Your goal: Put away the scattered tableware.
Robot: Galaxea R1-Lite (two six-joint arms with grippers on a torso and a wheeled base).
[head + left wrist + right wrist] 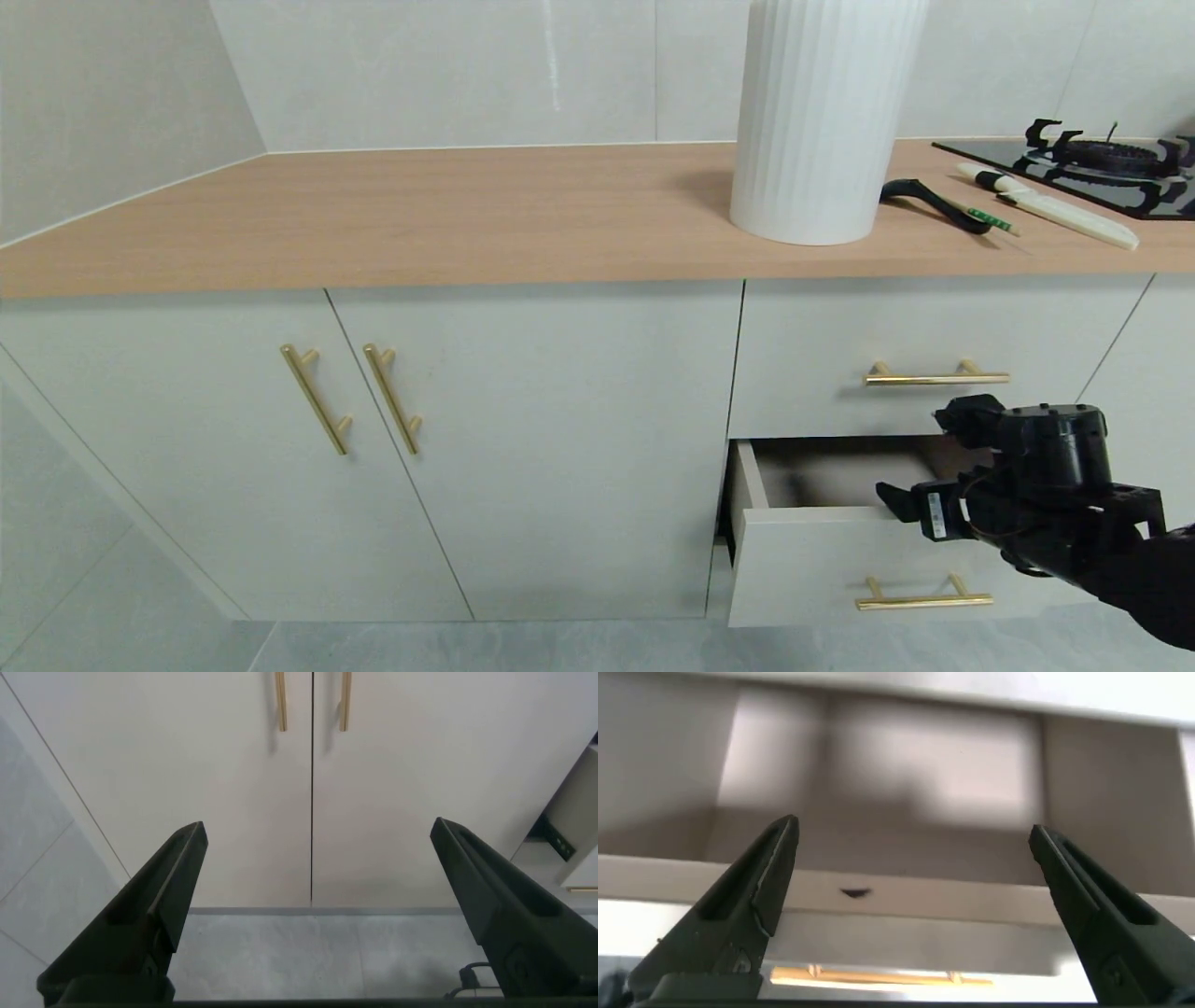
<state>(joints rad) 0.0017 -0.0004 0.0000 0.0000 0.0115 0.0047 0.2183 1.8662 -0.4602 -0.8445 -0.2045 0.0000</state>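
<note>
On the right gripper [920, 457], a small white label, print too small to read. Spread wide with nothing held, poised just at the front of the pulled-out lower drawer [812, 560], pale with a gold handle. Well above and beyond it, on the wood-grain countertop [420, 215]: a white knife [1055, 207], a black-handled utensil [934, 201] and a thin green-patterned stick [991, 221], near a ribbed white vase [817, 121] and a black hob [1111, 163]. Same wide, empty spread at the left gripper [318, 831], facing closed cabinet doors [234, 812] above grey floor tile [308, 952]. Pale tiled walls [467, 65] behind.
</note>
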